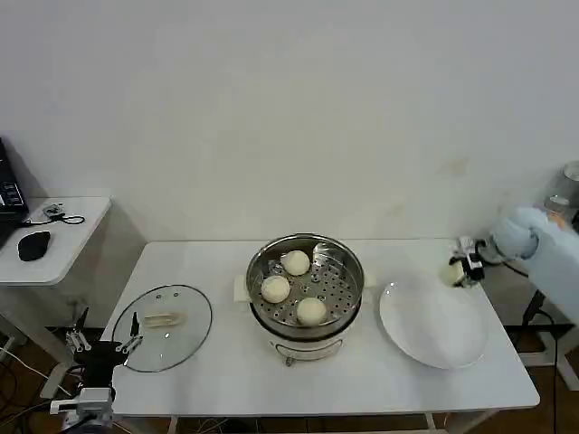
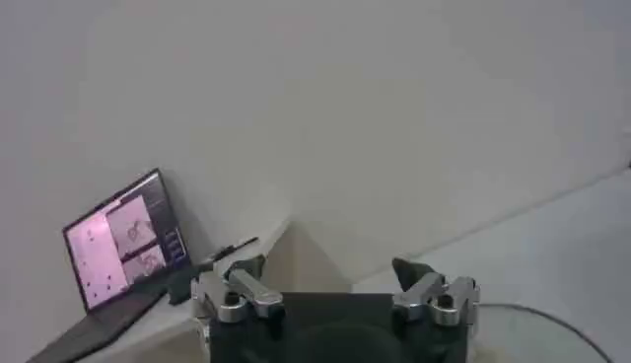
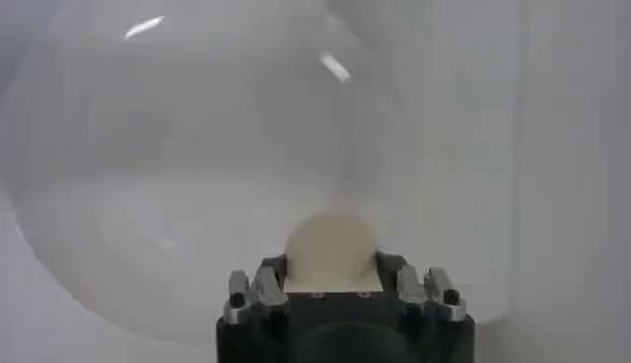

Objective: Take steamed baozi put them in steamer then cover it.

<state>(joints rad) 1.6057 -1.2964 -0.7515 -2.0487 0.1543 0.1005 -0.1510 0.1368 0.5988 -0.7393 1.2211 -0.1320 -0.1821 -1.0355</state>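
The right gripper (image 1: 461,269) is clenched on 1 baozi (image 1: 450,272) beside the white plate (image 1: 434,330). 3 buns sit in the steamer (image 1: 306,282). The left gripper (image 1: 101,342) waits spread apart by the glass lid (image 1: 163,327).

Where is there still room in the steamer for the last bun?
The steamer holds three baozi toward its left and front; the perforated floor at its right rear is bare. The right hand holds the fourth bun above the white plate, which is bare.
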